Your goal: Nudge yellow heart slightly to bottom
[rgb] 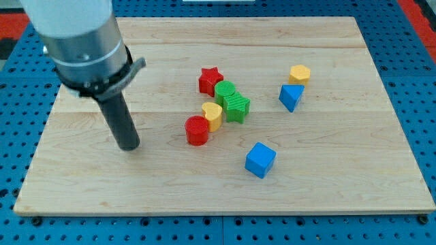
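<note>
The small yellow heart-shaped plastic block [212, 115] lies near the middle of the pale wooden table [354, 177], packed into a cluster: the red ribbed cylinder block [197, 130] touches it on the view's lower left, the green star-shaped block [238, 106] sits against its right side, a second green block [225, 89] lies just above, and the red star block [210, 79] stands beyond that. The arm carries no claw, so there is nothing to open or close; its dark rod ends in the tip [129, 146], which rests on the table well apart from the heart, toward the view's left. The heart looks light, rigid and likely to slide easily on smooth wood, perhaps twisting if struck off-centre. Contact would best fall on its upper edge, in the narrow gap beside the green blocks, pushing gently downward. The red cylinder may drag along.
</note>
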You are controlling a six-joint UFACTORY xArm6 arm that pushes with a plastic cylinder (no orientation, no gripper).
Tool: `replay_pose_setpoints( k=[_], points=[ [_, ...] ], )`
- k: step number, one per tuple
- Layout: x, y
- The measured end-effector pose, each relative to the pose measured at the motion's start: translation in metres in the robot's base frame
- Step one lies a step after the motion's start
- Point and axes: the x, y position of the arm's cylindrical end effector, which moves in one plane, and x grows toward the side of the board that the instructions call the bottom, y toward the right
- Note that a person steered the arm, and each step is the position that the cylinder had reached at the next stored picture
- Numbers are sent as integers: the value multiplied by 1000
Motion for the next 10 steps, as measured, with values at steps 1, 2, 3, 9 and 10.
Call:
replay_pose_setpoints(
  k=[1,2,3,9,10],
  points=[
    [-36,4],
    [-55,27],
    [-58,46],
    [-58,103],
    [-58,111]
  ],
)
